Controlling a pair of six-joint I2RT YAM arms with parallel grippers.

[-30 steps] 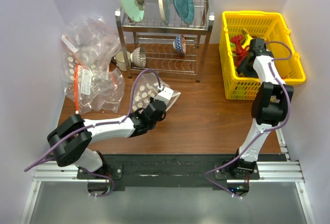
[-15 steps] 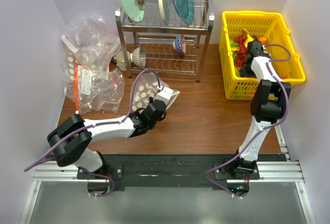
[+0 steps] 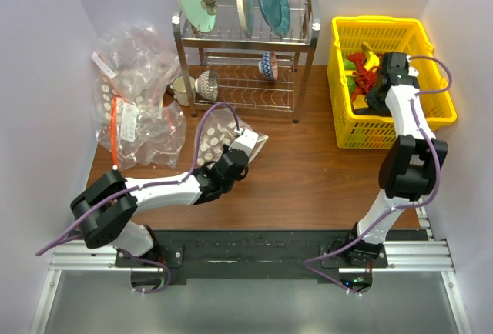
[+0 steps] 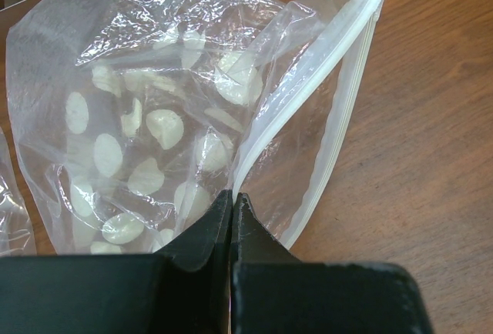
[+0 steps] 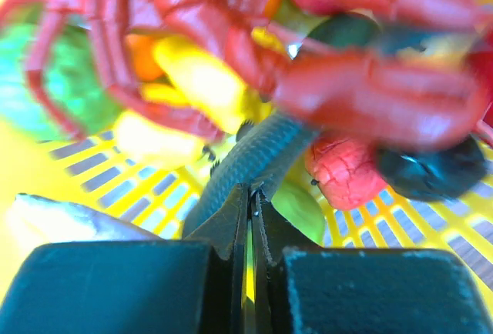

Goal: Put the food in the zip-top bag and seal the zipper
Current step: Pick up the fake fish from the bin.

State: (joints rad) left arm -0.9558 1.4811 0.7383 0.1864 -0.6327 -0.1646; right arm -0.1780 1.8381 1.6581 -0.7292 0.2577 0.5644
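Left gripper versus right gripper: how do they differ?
The left gripper pinches the mouth edge of the zip-top bag over the table; the right gripper is down in the yellow basket among the food. The left holds something; the right's hold is unclear. Both have fingers nearly together.

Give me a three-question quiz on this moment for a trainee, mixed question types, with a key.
1. True or false: the fingers of the left gripper are shut on the mouth edge of the bag.
2. Where is the right gripper? A beside the bag; B inside the basket; C touching the left gripper.
3. Fill in: the zipper is ____ (sealed or open).
Key: 1 true; 2 B; 3 open.
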